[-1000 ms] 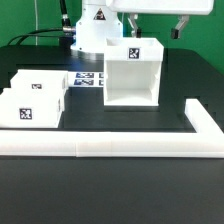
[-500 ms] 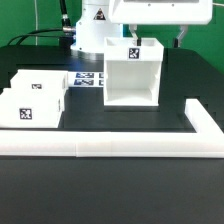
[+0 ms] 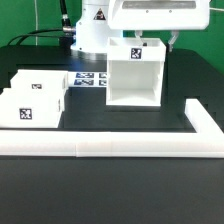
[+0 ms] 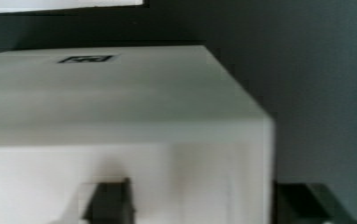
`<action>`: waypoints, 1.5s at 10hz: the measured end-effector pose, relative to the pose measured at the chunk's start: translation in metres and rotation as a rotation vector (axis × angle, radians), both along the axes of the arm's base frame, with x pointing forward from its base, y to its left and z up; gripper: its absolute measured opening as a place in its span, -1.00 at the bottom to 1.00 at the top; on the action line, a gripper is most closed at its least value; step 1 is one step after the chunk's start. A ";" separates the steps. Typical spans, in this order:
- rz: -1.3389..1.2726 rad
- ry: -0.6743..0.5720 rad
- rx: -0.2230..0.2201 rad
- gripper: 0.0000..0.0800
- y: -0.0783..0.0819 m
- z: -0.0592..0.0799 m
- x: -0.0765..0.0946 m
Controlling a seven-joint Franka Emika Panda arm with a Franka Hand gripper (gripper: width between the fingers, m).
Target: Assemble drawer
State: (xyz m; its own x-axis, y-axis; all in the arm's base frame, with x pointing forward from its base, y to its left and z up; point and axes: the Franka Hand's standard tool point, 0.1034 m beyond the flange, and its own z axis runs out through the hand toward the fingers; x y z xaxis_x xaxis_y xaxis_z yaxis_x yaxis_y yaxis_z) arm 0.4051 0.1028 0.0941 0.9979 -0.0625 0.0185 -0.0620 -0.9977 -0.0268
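**Gripper lowered onto the casing; casing shifted sideways**

The two-finger gripper (image 4: 207, 203) has come down from its position above the large white cube-like plastic casing (image 3: 135, 75) and now sits at the level of the casing's top. Over the same interval the casing has moved slightly toward the exterior view's right on the black table (image 3: 110, 190). It remains upright, with its open front facing the camera.

In the wrist view the dark fingers (image 4: 107, 203) stand well apart. One lies over the casing's white face and the other outside its corner edge, with a dark gap between that finger and the wall. The jaws are therefore spread and clamp nothing. The shift suggests that a finger nudged the casing during the descent.

The two smaller white open-top slide-in boxes (image 3: 35, 100) lie unchanged at the exterior view's left, well apart from the casing. The long low white L-shaped rail (image 3: 130, 148) runs in front.

The step in hand is probably repositioning the casing, and no box is inserted yet.
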 end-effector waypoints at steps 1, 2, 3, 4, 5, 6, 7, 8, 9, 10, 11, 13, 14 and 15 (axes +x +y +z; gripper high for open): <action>0.000 0.000 0.000 -0.45 0.000 0.000 0.000; 0.001 0.000 0.000 -0.78 0.000 0.000 0.000; 0.001 0.000 0.000 -0.91 0.000 0.000 0.000; 0.001 0.000 0.000 -0.91 0.000 0.000 0.000; 0.001 0.000 0.000 -0.91 0.000 0.000 0.000; 0.001 0.000 0.000 -0.91 0.000 0.000 0.000; 0.001 0.000 0.000 -0.91 0.000 0.000 0.000; 0.002 0.000 0.000 -0.91 0.000 0.000 0.000; 0.042 0.001 -0.001 -0.91 -0.002 0.000 0.004; 0.079 -0.007 0.002 -0.91 -0.008 0.001 0.022; 0.095 -0.022 0.006 -0.91 -0.011 0.000 0.041; 0.117 -0.055 0.011 -0.91 -0.015 0.000 0.075; 0.115 -0.075 0.012 -0.91 -0.018 0.001 0.097; 0.107 -0.091 0.013 -0.91 -0.021 0.001 0.114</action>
